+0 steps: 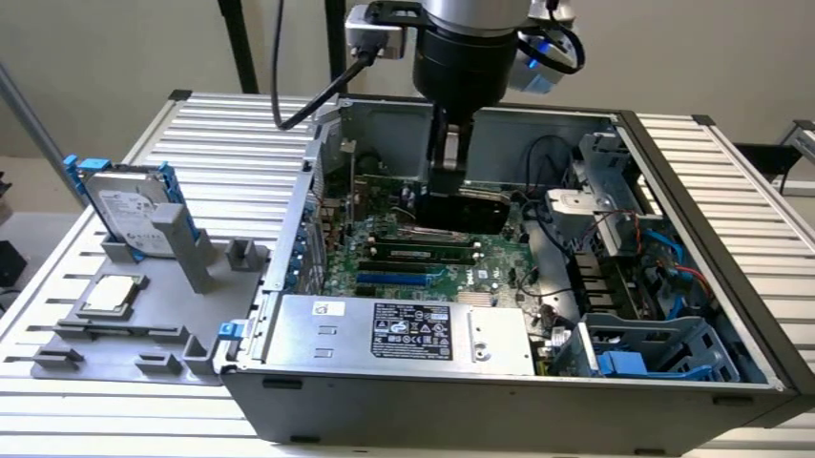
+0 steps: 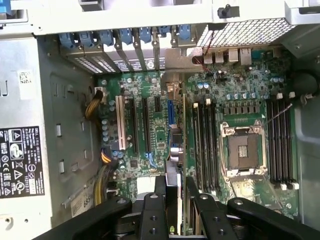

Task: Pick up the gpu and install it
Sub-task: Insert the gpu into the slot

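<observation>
Tool (image 1: 449,191) is gripping the gpu (image 1: 461,212), a thin flat black-faced card, with black fingers (image 2: 152,215) clamping it from both faces. The card is hanging edge-down inside the open grey metal computer case (image 1: 713,286), low over the green motherboard (image 1: 382,272). The vertical hold is making sense, since the connector edge is facing the expansion slots.

The wrist view is showing the card edge-on between the fingers, roughly lining up with a slot near the white expansion slot (image 2: 120,122). I can't tell whether it is touching the slot or sitting just above it.

What's crowding it:
- Long narrow memory slots (image 2: 205,145) are running just beside the card.
- The empty square silver processor socket (image 2: 245,150) is lying beyond those.
- A yellow-and-black cable bundle (image 2: 95,107) is sitting near the slots on the other side.
- Blue plastic bracket latches (image 2: 122,37) are lining the case wall at the slot ends.
- The silver labelled power supply box (image 1: 395,329) is boxing in another side of the board.

The silver hard drive with blue side rails (image 1: 128,205) is standing in a grey fixture (image 1: 114,353) on the slatted metal tabletop (image 1: 229,124), well apart.
</observation>
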Tool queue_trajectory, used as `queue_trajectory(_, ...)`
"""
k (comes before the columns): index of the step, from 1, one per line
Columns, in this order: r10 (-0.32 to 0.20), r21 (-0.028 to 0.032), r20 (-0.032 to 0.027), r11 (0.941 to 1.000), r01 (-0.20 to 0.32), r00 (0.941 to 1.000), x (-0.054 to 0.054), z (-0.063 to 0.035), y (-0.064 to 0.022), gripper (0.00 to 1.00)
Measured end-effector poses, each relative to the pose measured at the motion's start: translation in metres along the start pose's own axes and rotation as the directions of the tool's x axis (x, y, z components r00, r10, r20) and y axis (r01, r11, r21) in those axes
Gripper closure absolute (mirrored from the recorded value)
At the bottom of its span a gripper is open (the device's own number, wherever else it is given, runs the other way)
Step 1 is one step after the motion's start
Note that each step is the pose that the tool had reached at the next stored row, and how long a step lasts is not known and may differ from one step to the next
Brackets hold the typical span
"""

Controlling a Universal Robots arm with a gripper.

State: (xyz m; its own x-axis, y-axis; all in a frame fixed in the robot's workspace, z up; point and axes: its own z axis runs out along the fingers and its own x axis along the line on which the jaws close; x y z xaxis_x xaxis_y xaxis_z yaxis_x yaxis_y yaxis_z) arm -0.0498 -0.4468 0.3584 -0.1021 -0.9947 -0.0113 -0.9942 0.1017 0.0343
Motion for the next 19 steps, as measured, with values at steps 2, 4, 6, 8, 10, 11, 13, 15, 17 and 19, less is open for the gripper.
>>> queue_trajectory(2,-0.001,0.0005,0.0001,1.0000,0.001,1.0000,0.002,0.0038,0.0055,0.73)
queue_trajectory(4,-0.001,0.0016,0.0002,1.0000,0.001,1.0000,0.003,0.0076,0.0124,0.73)
queue_trajectory(6,-0.001,0.0038,0.0005,1.0000,0.001,1.0000,0.004,0.0110,0.0185,0.73)
queue_trajectory(8,-0.001,0.0075,0.0012,1.0000,0.001,1.0000,0.005,0.0146,0.0215,0.73)
queue_trajectory(10,-0.001,0.0110,0.0017,0.9999,0.001,1.0000,0.005,0.0183,0.0227,0.73)
queue_trajectory(11,-0.002,0.0127,0.0022,0.9999,0.002,1.0000,0.005,0.0201,0.0233,0.73)
queue_trajectory(13,-0.003,0.0163,0.0031,0.9999,0.002,1.0000,0.005,0.0238,0.0247,0.73)
queue_trajectory(15,-0.004,0.0188,0.0041,0.9998,0.004,1.0000,0.006,0.0275,0.0266,0.73)
queue_trajectory(17,-0.004,0.0208,0.0055,0.9998,0.004,1.0000,0.006,0.0313,0.0287,0.73)
queue_trajectory(19,-0.005,0.0229,0.0078,0.9997,0.005,1.0000,0.006,0.0349,0.0306,0.73)
